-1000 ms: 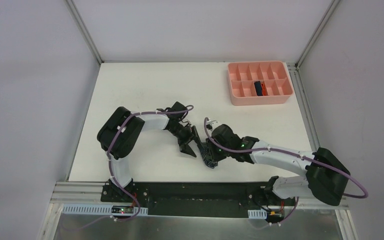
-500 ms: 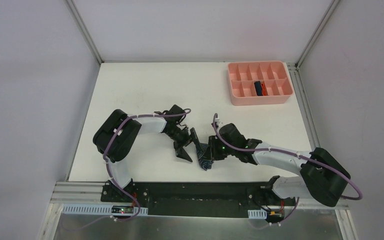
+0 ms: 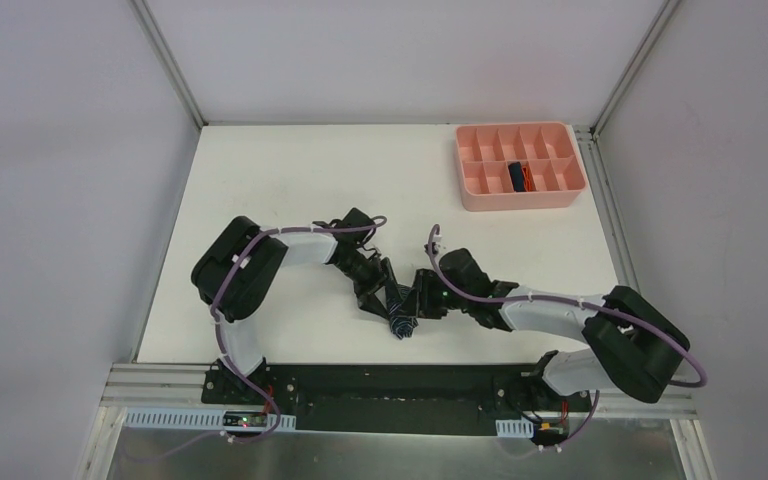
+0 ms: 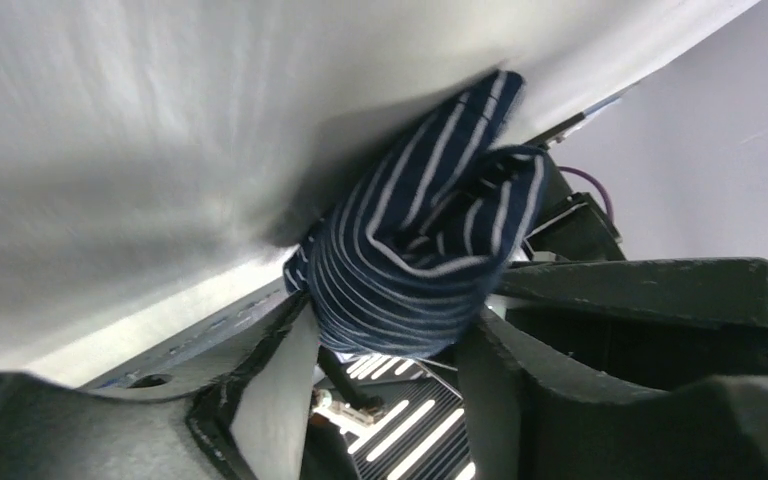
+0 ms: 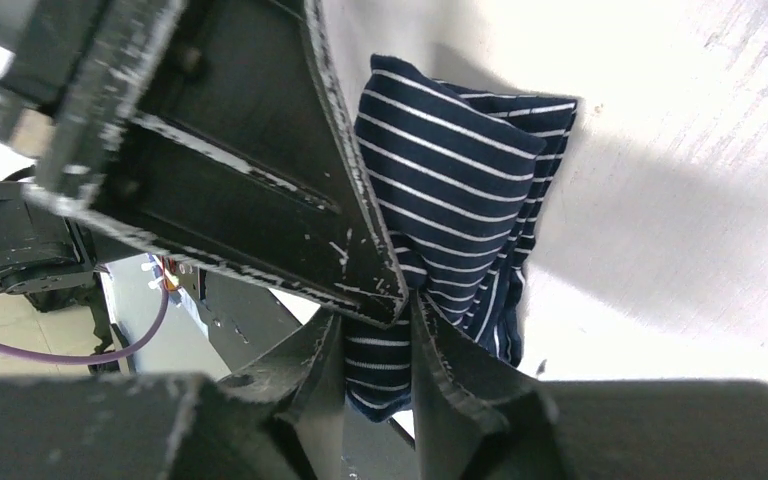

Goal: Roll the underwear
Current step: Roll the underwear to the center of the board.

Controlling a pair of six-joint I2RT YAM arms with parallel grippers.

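At near edge of table [image 3: 280,170], around mid-length: striped underwear [image 3: 400,323] now compact bundle, much as it was second ago. Grippers have drawn together. Left gripper [image 3: 378,298] fingers wide, touching bundle on both sides. Right gripper [image 3: 417,302] fingers narrow, pinching cloth fold. Judgement: roll nearly formed. Navy underwear [image 3: 516,176] sits in pink tray [image 3: 520,201], far right corner.

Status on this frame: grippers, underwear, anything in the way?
Right gripper shut on striped underwear, bundled. Left gripper straddles it, grip unclear. Navy underwear in pink tray. Nothing in the way.
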